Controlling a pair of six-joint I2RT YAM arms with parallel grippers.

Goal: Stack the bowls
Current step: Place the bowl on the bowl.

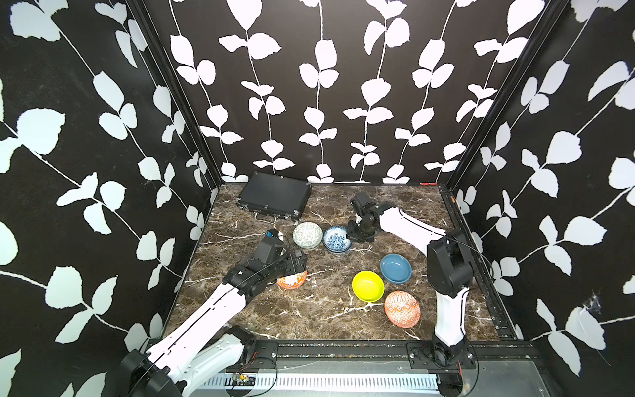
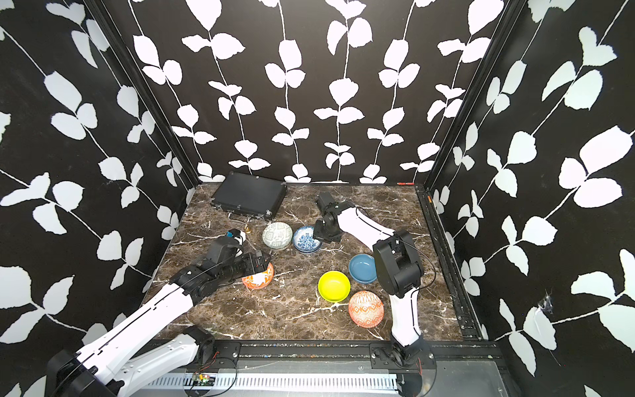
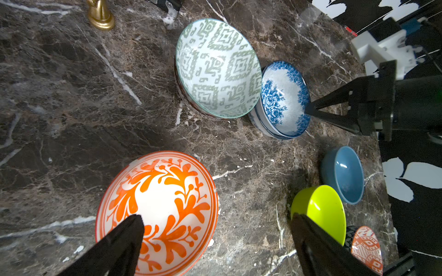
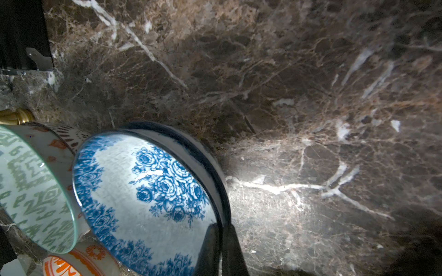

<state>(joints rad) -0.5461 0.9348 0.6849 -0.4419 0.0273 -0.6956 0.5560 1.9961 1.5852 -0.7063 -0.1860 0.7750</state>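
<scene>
Bowls [image 1: 368, 285]: 8, 2 stacked pairs

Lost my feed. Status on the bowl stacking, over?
Left hand open over orange leaf-pattern bowl. Right hand shut on blue-floral bowl rim. Green-patterned bowls close beside it.

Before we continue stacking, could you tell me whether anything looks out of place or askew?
The upper blue-floral white bowl sits off-centre in its twin, its rim pinched by the shut right gripper. A small brass ornament stands by the flat black case. Nothing spilled or broken.
</scene>
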